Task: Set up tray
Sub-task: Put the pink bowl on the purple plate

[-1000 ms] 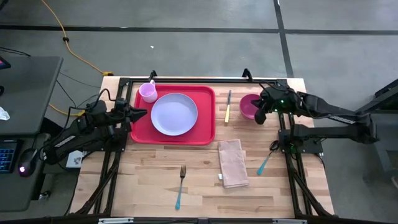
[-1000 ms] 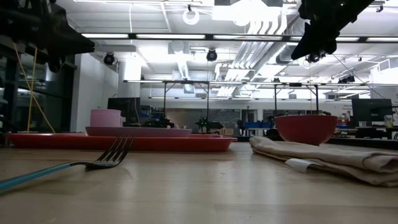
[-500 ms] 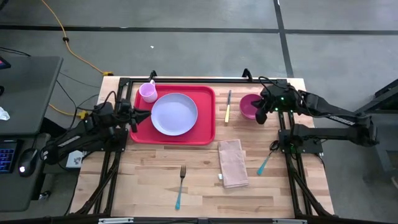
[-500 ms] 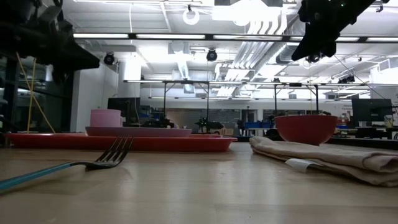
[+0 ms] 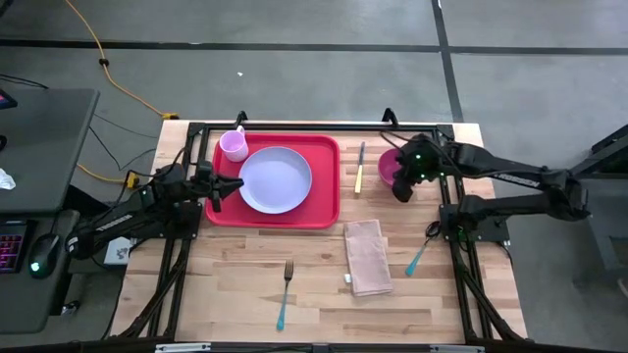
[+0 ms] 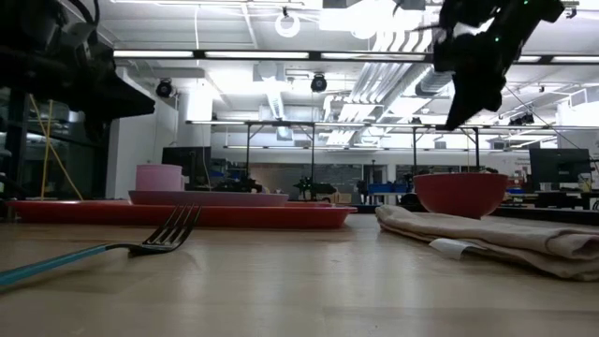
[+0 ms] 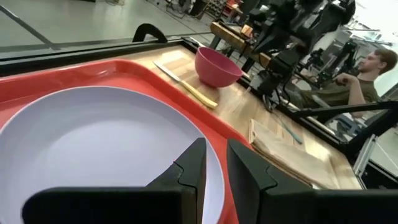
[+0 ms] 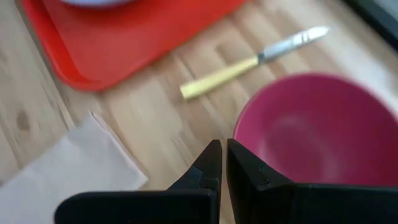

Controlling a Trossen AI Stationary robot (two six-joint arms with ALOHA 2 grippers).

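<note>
The red tray (image 5: 320, 210) lies at the table's far left, with a round lavender plate (image 5: 275, 179) in its middle and a pink cup (image 5: 234, 145) in its far left corner. My left gripper (image 5: 234, 183) hovers part open above the plate's left rim (image 7: 93, 143); in the low view it (image 6: 140, 101) is well above the table. My right gripper (image 5: 400, 188) is shut and hangs over the near left rim of the pink bowl (image 8: 317, 130), high above it in the low view (image 6: 459, 117). Neither touches anything.
A yellow-handled knife (image 5: 360, 167) lies between tray and bowl. A folded tan napkin (image 5: 367, 257) lies near the middle, a blue-handled fork (image 5: 285, 292) near the front, and a blue-handled spoon (image 5: 420, 257) at the right. A person (image 7: 367, 68) sits beyond the table's right side.
My left gripper has come down a little, with hardly any move sideways. My right gripper has come down and slightly nearer over the bowl and turned a little.
</note>
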